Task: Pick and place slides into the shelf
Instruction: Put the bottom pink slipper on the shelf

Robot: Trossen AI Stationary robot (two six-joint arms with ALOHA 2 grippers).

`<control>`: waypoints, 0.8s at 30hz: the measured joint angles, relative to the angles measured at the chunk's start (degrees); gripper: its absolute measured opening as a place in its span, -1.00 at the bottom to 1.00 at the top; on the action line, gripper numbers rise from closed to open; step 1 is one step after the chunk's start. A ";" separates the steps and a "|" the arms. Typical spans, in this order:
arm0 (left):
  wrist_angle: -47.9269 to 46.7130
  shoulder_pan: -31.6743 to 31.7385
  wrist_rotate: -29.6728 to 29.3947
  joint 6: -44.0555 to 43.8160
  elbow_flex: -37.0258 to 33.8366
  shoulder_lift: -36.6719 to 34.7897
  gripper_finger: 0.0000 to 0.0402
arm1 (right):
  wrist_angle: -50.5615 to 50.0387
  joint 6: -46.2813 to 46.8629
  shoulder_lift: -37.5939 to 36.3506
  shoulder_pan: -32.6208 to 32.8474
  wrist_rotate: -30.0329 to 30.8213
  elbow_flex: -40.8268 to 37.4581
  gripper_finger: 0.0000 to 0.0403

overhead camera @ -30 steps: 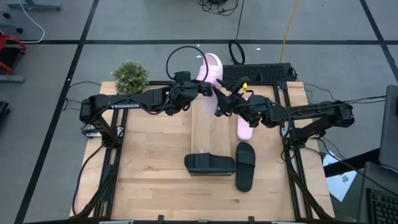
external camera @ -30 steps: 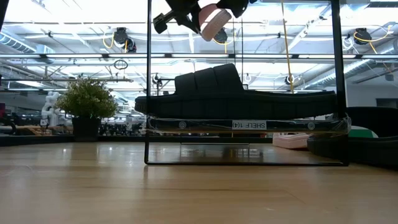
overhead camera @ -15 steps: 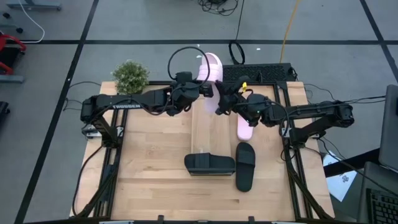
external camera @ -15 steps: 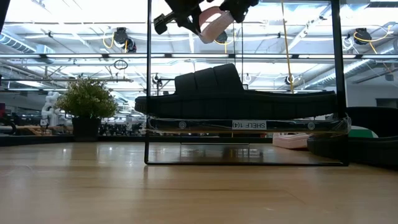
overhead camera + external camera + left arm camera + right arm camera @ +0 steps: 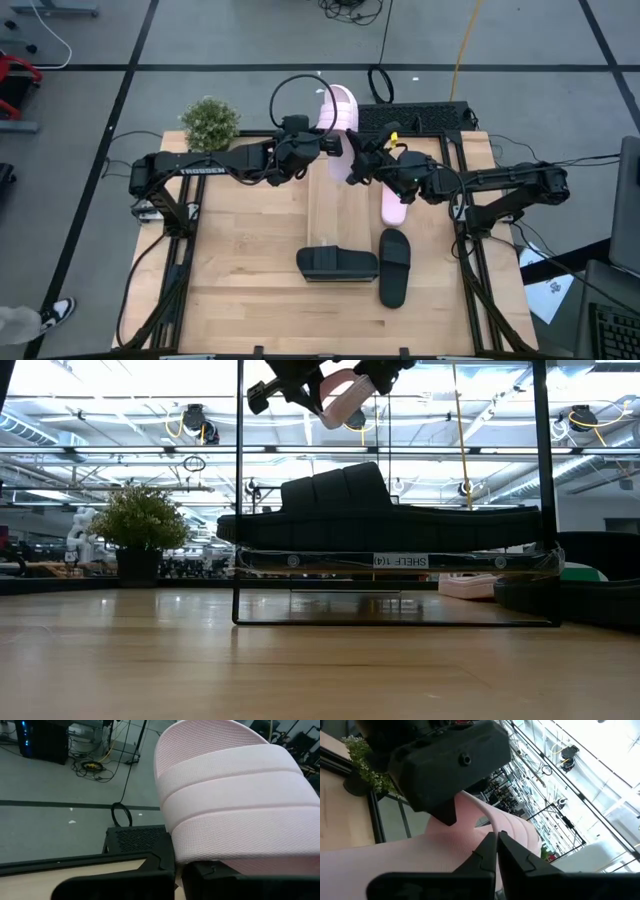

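Change: since a second ago, my right gripper has closed at the held pink slide [image 5: 338,105].
Left gripper [image 5: 328,143]: pinching that slide's left side, above the shelf [image 5: 340,205].
Right gripper [image 5: 357,160]: fingers pressed onto the same slide.
Other slides: black slide [image 5: 337,263] on the shelf's near end; second black slide [image 5: 394,265] and second pink slide [image 5: 394,208] on the table [image 5: 240,260], right of the shelf.

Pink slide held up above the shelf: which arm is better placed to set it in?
Left, probably. The left end effector grips the pink slide above the shelf. The right end effector, fingers shut, only meets the slide's other side.
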 joint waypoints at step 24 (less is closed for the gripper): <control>-0.07 0.00 0.63 0.62 0.00 0.00 -0.99 | -0.02 1.29 -0.02 -0.04 1.59 0.02 -0.95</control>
